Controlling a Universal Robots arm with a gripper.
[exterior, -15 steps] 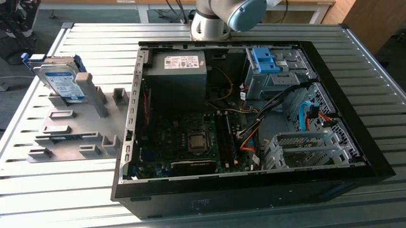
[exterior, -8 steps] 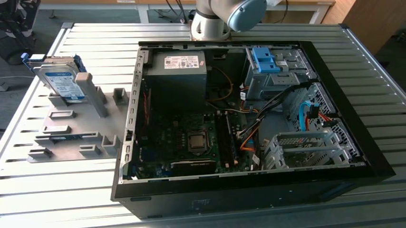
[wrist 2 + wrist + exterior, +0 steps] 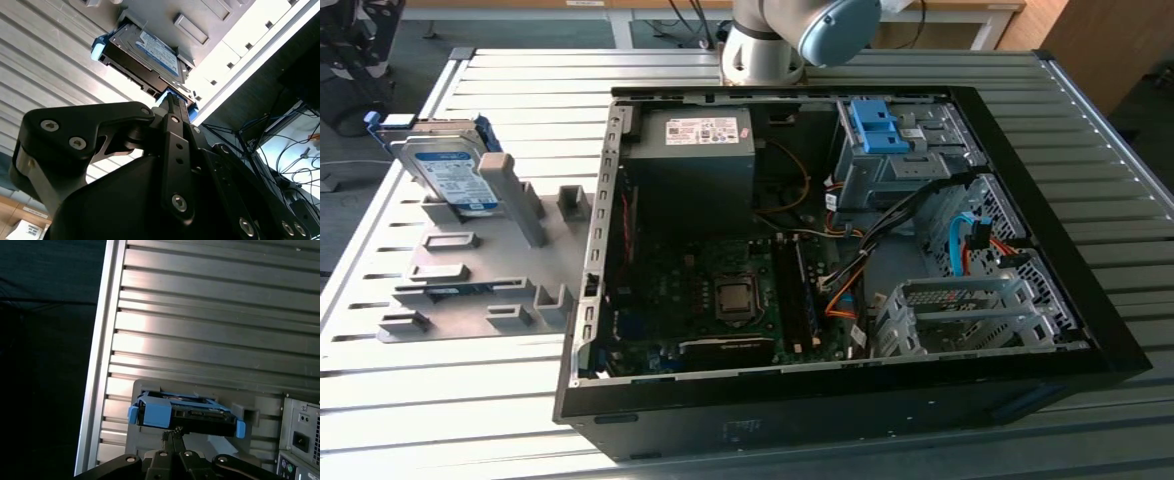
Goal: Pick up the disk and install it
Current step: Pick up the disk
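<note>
The disk [image 3: 454,175] is a silver-grey drive with a white-and-blue label and a blue frame. It stands on edge in a grey slotted holder [image 3: 467,270] at the exterior view's left. In both wrist views the disk [image 3: 150,55] [image 3: 185,415] lies just beyond my gripper [image 3: 172,100] [image 3: 171,432], still seated in the holder. My gripper is shut with nothing in it, a short way from the disk's near edge and apart from it. The arm's base [image 3: 781,40] rises at the table's far edge.
An open computer case [image 3: 594,300] lies on the ribbed metal table [image 3: 440,420] at the exterior view's right. Inside it are a dark power supply [image 3: 694,165], a drive cage with a bare blue bracket [image 3: 881,130], a silver perforated bay [image 3: 961,315] and loose cables.
</note>
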